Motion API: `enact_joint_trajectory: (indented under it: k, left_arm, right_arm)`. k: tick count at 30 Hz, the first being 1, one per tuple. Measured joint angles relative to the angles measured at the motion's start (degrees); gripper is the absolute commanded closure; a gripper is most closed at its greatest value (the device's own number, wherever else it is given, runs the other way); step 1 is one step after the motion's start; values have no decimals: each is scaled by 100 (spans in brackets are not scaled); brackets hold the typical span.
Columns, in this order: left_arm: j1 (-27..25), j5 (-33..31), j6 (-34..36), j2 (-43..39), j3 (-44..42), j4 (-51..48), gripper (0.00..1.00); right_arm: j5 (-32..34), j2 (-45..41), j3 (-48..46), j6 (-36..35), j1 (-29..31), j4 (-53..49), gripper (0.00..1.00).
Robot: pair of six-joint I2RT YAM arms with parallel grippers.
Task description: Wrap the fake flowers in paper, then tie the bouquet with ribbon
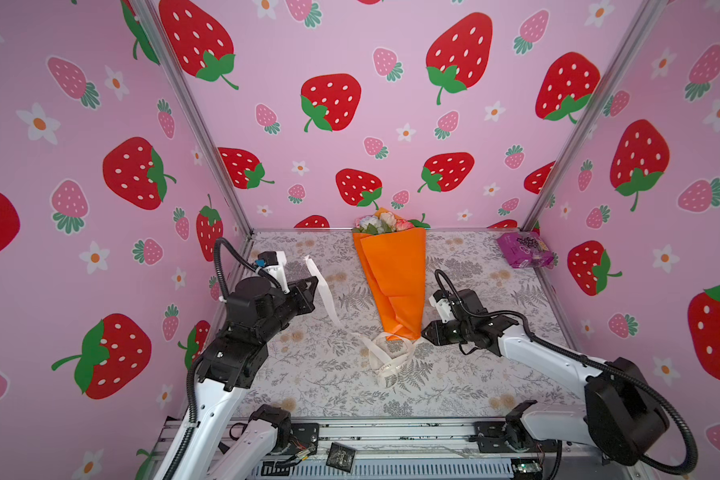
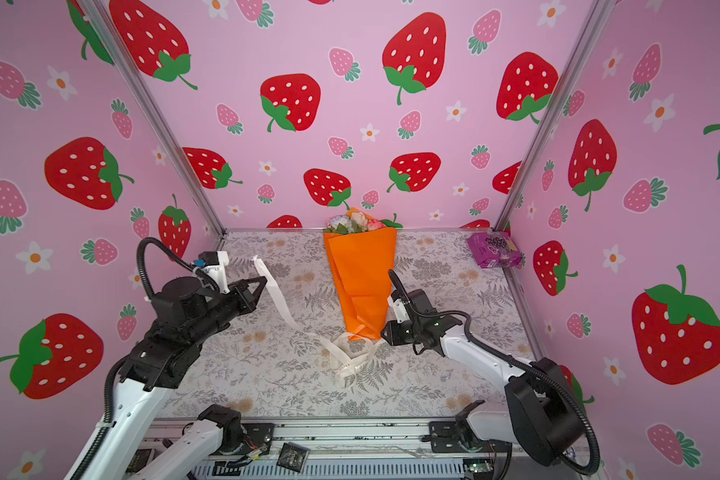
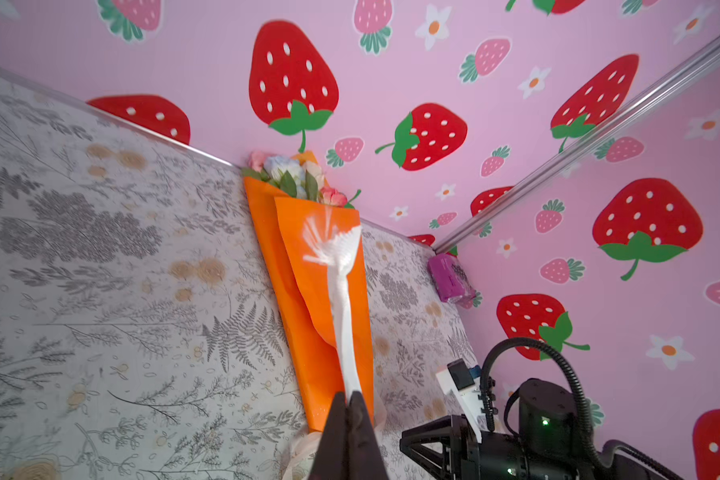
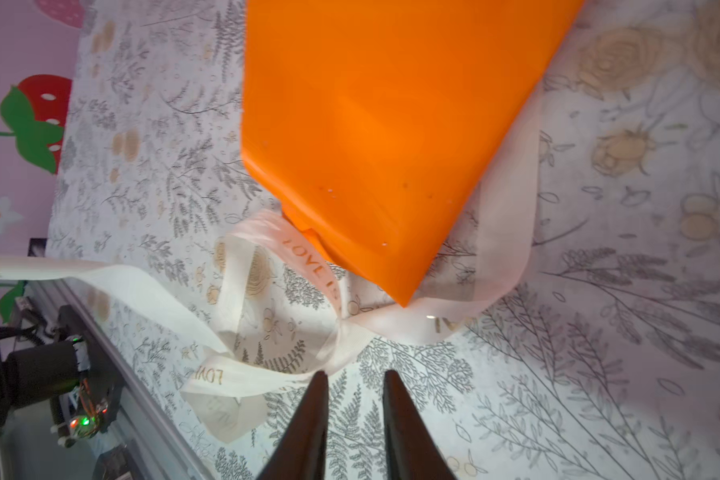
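One bouquet (image 1: 391, 282), perhaps five blooms (image 3: 292, 174), one ribbon (image 4: 233, 380), one packet (image 1: 524, 249)

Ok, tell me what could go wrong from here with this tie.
1. The loose loop lies right at the narrow tip of the bouquet, so tightening may slip it off the end and close on nothing.
2. Only the left jaws hold anything, shut on the ribbon. The right jaws stand open near the crossing, gripping nothing. A pull from the left could drag the unheld bouquet instead of cinching.
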Motion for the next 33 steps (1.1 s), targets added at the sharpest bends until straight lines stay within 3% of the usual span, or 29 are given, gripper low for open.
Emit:
enact_joint_trajectory:
  k: [3,8,16,19,23,29,33]
  left_arm:
    - [35,-702,428,-131,404,-599,100]
    - [76,-1690,1106,-382,887,-1351,100]
    - [87,-1987,1340,-348,949,-1687,100]
    - [87,-1912,1300,-321,839,-1690,100]
    - [87,-1849,1274,-260,789,-1687,100]
    - [87,-1849,1274,-251,778,-1685,100]
    - [87,-1888,1279,-247,778,-1694,100]
  right_arm:
    - [192,109,-144,350,55,52,57]
    - [409,337,-354,901,103,310,54]
    - [568,828,-354,1526,107,949,53]
    - [570,988,-345,1648,109,1139,58]
    - [640,1056,-354,1777,107,1193,82]
    - [942,874,-391,1821,111,914,97]
    - [1357,87,-391,1790,111,481,100]
